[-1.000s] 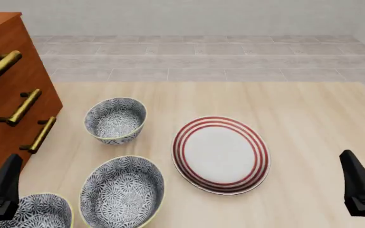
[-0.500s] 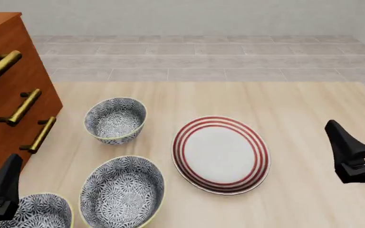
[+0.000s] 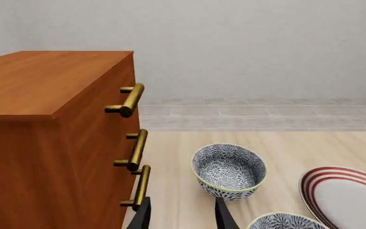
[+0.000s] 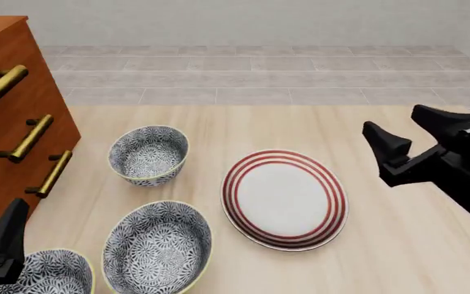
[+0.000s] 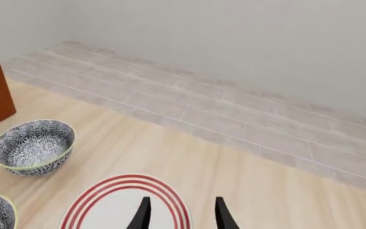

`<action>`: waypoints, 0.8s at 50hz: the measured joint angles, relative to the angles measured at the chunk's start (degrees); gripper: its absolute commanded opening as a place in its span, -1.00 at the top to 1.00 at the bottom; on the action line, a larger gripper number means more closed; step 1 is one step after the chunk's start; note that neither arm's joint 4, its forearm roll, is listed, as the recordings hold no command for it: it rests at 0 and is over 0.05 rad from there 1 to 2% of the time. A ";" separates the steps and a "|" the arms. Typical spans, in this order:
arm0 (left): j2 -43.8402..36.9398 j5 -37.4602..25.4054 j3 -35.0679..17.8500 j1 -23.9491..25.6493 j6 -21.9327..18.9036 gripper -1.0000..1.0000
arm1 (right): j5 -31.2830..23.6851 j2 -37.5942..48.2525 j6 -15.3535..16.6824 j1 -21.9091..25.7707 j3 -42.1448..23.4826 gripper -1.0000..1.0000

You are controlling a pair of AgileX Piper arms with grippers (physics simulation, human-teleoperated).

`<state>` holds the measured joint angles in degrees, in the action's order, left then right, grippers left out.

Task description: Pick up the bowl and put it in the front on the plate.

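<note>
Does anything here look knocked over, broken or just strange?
Nothing stands out. All three bowls, including the far bowl, sit upright and whole on the table, and the plate lies flat and empty beside them. Both claws are open and hold nothing.

In the front view the nearest bowl is cut off by the bottom edge and partly hidden behind the left gripper, whose lower part also runs out of the picture, so its fingers cannot be judged there. The middle bowl loses its near rim at the bottom edge. The drawer cabinet is cropped at the left. The right gripper trails off past the right edge. In the left wrist view the plate is cropped at the right and bottom; in the right wrist view it is cut by the bottom edge.
</note>
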<state>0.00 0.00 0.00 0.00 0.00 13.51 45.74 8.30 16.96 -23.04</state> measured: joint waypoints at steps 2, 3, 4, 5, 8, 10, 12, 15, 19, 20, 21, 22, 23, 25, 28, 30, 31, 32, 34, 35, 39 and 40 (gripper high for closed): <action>0.00 0.00 0.00 0.00 0.00 -1.00 | 0.14 1.73 0.21 0.60 -1.03 -1.00; 0.00 0.00 0.00 0.00 0.00 -1.00 | 0.09 2.59 0.25 0.91 -1.62 -1.00; 0.00 0.00 0.00 0.00 0.00 -1.00 | 0.02 3.41 0.28 1.19 -2.24 -1.00; 0.00 0.00 0.00 0.00 0.00 -1.00 | -0.08 4.21 0.28 1.45 -2.85 -1.00; 0.00 0.00 0.00 0.00 0.00 -1.00 | -0.37 6.54 0.57 2.29 -4.76 -1.00; 0.00 0.00 0.00 0.00 0.00 -1.00 | -0.58 8.05 0.89 2.91 -6.02 -1.00; 0.00 0.00 0.00 0.00 0.00 -1.00 | -0.78 9.55 1.25 3.55 -7.32 -1.00; 0.00 0.00 0.00 0.00 0.00 -1.00 | -1.22 11.78 1.81 4.52 -9.19 -1.00; 0.00 0.00 0.00 0.00 0.00 -1.00 | -1.86 14.61 2.55 5.70 -11.73 -1.00; 0.00 0.00 0.00 0.00 0.00 -1.00 | -2.05 15.28 2.66 5.97 -12.39 -1.00; 0.00 0.00 0.00 0.00 0.00 -1.00 | -2.24 15.91 2.77 6.25 -13.04 -1.00; 0.00 0.00 0.00 0.00 0.00 -1.00 | -2.45 16.55 2.84 6.51 -13.72 -1.00; 0.00 0.00 0.00 0.00 0.00 -1.00 | -2.68 17.20 2.90 6.79 -14.40 -1.00; 0.00 0.00 0.00 0.00 0.00 -1.00 | -3.14 18.46 2.96 7.32 -15.77 -1.00; 0.00 0.00 0.00 0.00 0.00 -1.00 | -3.97 20.44 3.04 8.35 -17.93 -1.00; 0.00 0.00 0.00 0.00 0.00 -1.00 | -4.55 21.77 3.08 8.97 -19.33 -1.00; 0.00 0.00 0.00 0.00 0.00 -1.00 | -4.86 22.49 3.10 9.26 -20.07 -1.00; 0.00 0.00 0.00 0.00 0.00 -1.00 | -5.17 23.22 3.11 9.52 -20.81 -1.00; 0.00 0.00 0.00 0.00 0.00 -1.00 | -5.81 24.67 3.16 10.01 -22.29 -1.00; 0.00 0.00 0.00 0.00 0.00 -1.00 | -6.18 25.48 3.18 10.25 -23.12 -1.00; 0.00 0.00 0.00 0.00 0.00 -1.00 | -7.74 28.67 3.35 11.18 -26.44 -1.00; 0.00 0.00 0.00 0.00 0.00 -1.00 | -8.16 29.44 3.39 11.43 -27.27 -1.00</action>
<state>0.00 0.00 0.00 0.00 0.00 5.35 75.18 11.70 28.39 -50.31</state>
